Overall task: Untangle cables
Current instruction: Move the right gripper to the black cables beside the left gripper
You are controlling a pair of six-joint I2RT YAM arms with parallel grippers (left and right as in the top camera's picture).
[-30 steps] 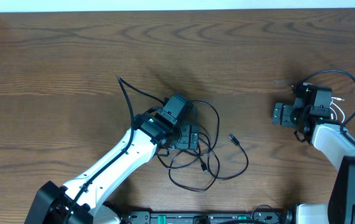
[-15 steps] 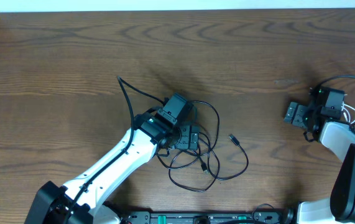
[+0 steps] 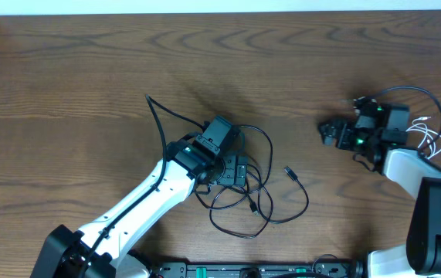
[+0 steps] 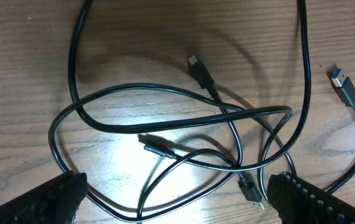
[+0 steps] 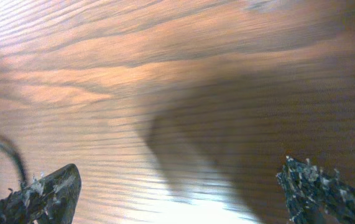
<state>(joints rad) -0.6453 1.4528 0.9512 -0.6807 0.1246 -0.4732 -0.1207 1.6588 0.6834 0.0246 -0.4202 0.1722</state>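
Black cables [image 3: 255, 202] lie tangled in loose loops on the wooden table at centre front. One USB plug [image 3: 290, 171] lies free to their right. My left gripper [image 3: 232, 171] hovers over the tangle, open. In the left wrist view its fingers [image 4: 174, 208] spread wide over the crossing loops [image 4: 165, 118], with the USB plug [image 4: 346, 88] at right. A thin white cord [image 3: 430, 137] lies beside the right arm. My right gripper [image 3: 332, 131] is open and empty over bare wood [image 5: 177, 193].
The left arm's own black wire loops up and left of the tangle. Thicker black wires [image 3: 417, 94] loop over the right arm. The table's far edge [image 3: 220, 11] meets a white wall.
My right gripper swung right, then back left toward the table's middle, and stays open. The left arm and the cables have not moved.
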